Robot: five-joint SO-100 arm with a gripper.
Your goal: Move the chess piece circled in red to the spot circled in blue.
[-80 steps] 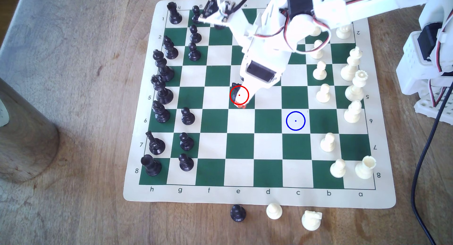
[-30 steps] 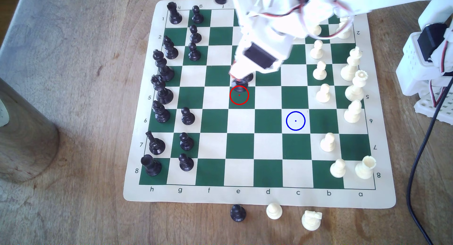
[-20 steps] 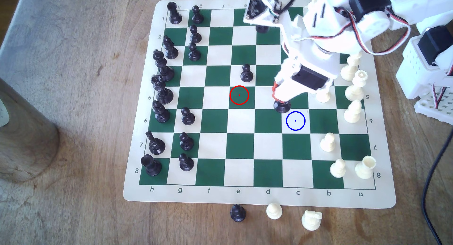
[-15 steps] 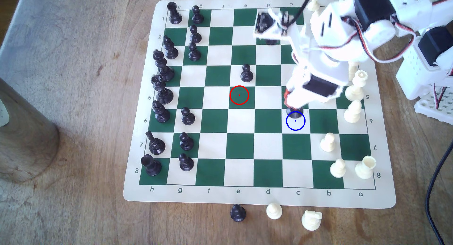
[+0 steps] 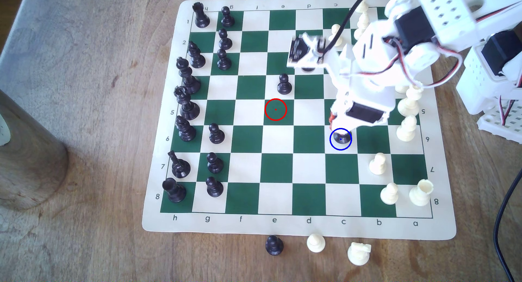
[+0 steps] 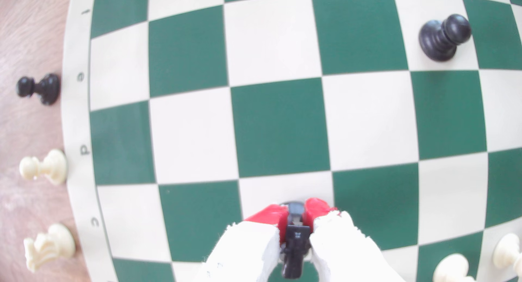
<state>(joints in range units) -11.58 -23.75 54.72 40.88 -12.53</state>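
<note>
Piece: black plastic knight (image 6: 295,237) hanging over blue-ringed cream square (image 5: 347,146).
Fingers: white red-tipped gripper (image 6: 293,214) pinching knight.
Remaining: lowering, releasing.

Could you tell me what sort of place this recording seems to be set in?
Probably a home or hobby desk, not a factory: a roll-up chess mat lies on a worn wooden table, a small white arm's end effector holds a black knight, and loose cables trail alongside.

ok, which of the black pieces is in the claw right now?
The black plastic knight, pinched between the red-tipped claw over the blue-ringed cream square; every other black piece stands free.
</note>
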